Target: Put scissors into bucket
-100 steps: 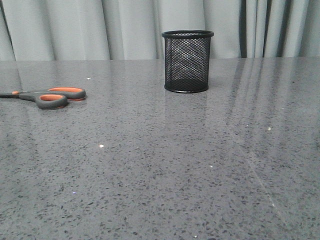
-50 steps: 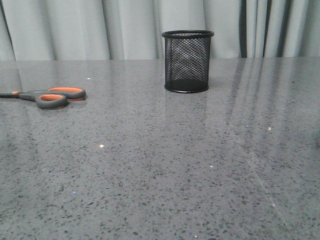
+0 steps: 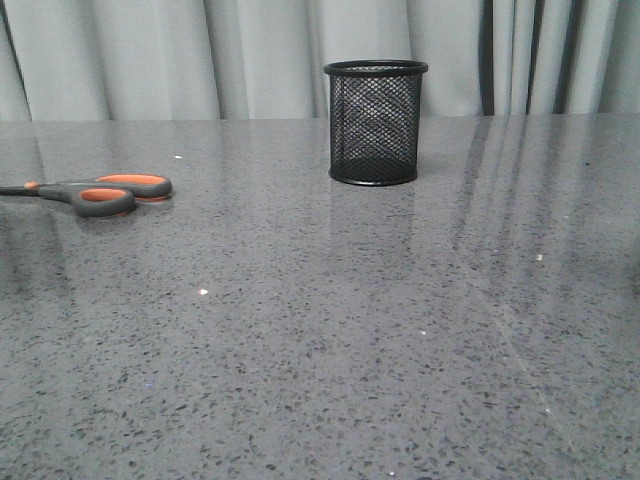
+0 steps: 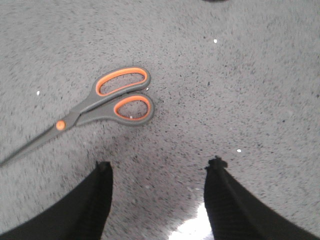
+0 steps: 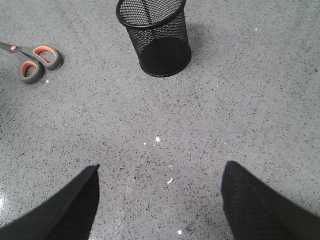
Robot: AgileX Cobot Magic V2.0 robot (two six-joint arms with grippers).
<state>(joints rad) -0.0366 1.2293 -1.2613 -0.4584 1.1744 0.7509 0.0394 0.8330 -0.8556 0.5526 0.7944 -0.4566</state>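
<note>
Plainly, both grippers hang above the table [image 3: 330, 330] with their jaws spread wide and nothing between them. The left gripper [image 4: 160, 167] has its two dark fingers [image 4: 97, 200] well apart, touching nothing, only speckled grey surface in the gap. The scissors [image 4: 100, 107] lie flat on the table beyond those fingertips, blades closed, orange-lined loops side by side, clear of both fingers. The right gripper [image 5: 160, 172] is likewise wide open and holds nothing; bare table shows between its fingers [image 5: 255, 205]. The bucket [image 5: 155, 37] stands upright farther off from it. In the front view the scissors [image 3: 95, 192] rest near the left edge, and the bucket [image 3: 375, 122] stands toward the back, well apart from them.
</note>
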